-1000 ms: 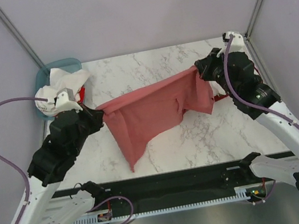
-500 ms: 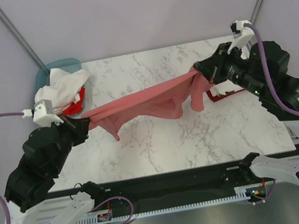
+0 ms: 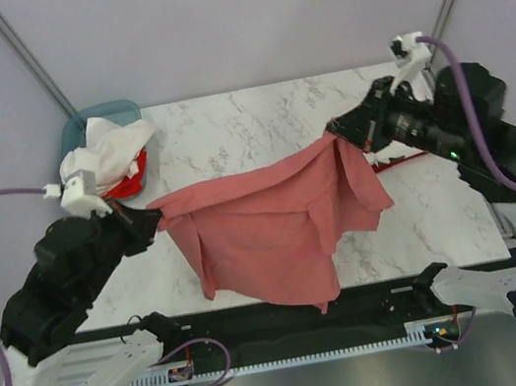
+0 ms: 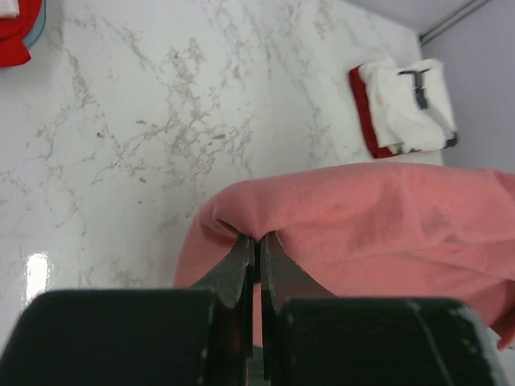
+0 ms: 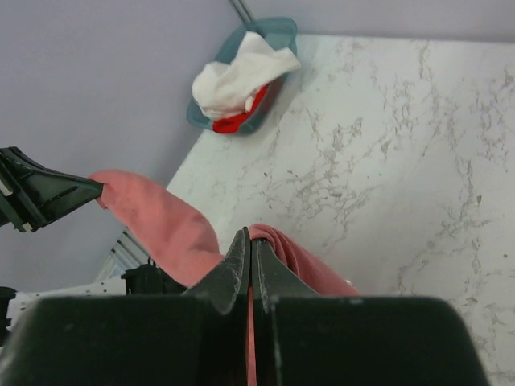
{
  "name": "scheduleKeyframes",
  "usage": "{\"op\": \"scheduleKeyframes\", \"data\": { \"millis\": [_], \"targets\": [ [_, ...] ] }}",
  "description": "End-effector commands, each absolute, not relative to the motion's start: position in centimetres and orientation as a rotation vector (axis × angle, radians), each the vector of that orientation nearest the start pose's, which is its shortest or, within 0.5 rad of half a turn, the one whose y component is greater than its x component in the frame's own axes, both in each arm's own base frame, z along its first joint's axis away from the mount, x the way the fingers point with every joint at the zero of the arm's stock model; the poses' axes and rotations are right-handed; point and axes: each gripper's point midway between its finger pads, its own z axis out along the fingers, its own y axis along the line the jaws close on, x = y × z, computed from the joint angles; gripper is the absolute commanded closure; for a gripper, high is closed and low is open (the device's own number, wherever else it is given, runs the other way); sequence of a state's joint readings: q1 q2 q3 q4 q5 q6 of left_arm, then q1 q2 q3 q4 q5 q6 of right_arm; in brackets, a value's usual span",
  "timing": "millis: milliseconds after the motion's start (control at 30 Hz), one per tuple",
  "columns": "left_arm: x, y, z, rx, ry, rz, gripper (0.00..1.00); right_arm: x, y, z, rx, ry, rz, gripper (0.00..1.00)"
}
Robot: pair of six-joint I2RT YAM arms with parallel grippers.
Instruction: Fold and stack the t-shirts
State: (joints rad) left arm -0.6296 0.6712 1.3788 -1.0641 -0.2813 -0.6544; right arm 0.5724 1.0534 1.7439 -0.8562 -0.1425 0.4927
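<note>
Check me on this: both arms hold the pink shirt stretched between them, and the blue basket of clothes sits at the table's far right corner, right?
One slip: the teal basket sits at the far left corner, as the top view shows. The rest holds: the left gripper and right gripper each pinch the salmon t-shirt, stretched between them.
</note>
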Motion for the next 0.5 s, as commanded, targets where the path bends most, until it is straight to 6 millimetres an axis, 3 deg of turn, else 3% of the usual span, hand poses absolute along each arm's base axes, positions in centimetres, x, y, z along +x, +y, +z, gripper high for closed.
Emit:
{"op": "scheduleKeyframes", "data": {
  "millis": [0, 67, 100, 133, 167, 200, 233, 267, 300, 333, 367, 433, 467],
  "targets": [
    [20.8, -10.5, 32.2, -0.213, 2.094, -0.393, 0.98, 27.8, 23.0, 38.2, -0.176, 2.054, 0.829, 1.0],
    [24.2, -11.8, 29.2, -0.236, 2.162, -0.358, 0.98, 31.3, 23.8, 35.5, -0.132, 2.09, 0.85, 1.0],
    [24.9, -13.3, 28.0, -0.217, 2.208, -0.451, 0.98, 33.2, 24.7, 31.6, -0.116, 2.182, 0.864, 1.0],
    [26.9, -11.9, 26.8, -0.31, 2.22, -0.464, 0.98, 35.7, 24.4, 30.6, -0.042, 2.178, 0.875, 0.99],
    [29.2, -13.3, 24.1, -0.342, 2.271, -0.574, 0.98, 37.3, 24.5, 29.5, -0.008, 2.192, 0.878, 0.85],
    [30.6, -12.5, 22.7, -0.414, 2.293, -0.571, 0.98, 39.6, 25.0, 26.6, 0.027, 2.245, 0.867, 0.62],
    [32.5, -10.4, 21.0, -0.533, 2.308, -0.523, 0.98, 41.5, 24.5, 25.7, 0.077, 2.242, 0.841, 0.35],
    [34.4, -9.6, 18.9, -0.628, 2.357, -0.474, 0.93, 42.8, 24.1, 25.5, 0.111, 2.238, 0.804, 0.14],
    [35.4, -9.1, 17.8, -0.672, 2.385, -0.452, 0.83, 43.8, 23.9, 24.0, 0.13, 2.259, 0.768, 0.11],
    [36.2, -8.4, 17.2, -0.727, 2.39, -0.429, 0.55, 44.3, 23.6, 24.0, 0.114, 2.239, 0.735, 0.1],
    [37.2, -8.0, 16.2, -0.759, 2.408, -0.385, 0.45, 44.2, 23.4, 24.2, 0.1, 2.228, 0.724, 0.1],
    [37.7, -8.1, 15.9, -0.779, 2.404, -0.383, 0.36, 43.9, 22.8, 24.3, 0.082, 2.207, 0.695, 0.12],
    [37.7, -8.0, 15.5, -0.783, 2.403, -0.377, 0.33, 43.3, 22.2, 23.3, 0.062, 2.222, 0.656, 0.16]
  ]
}}
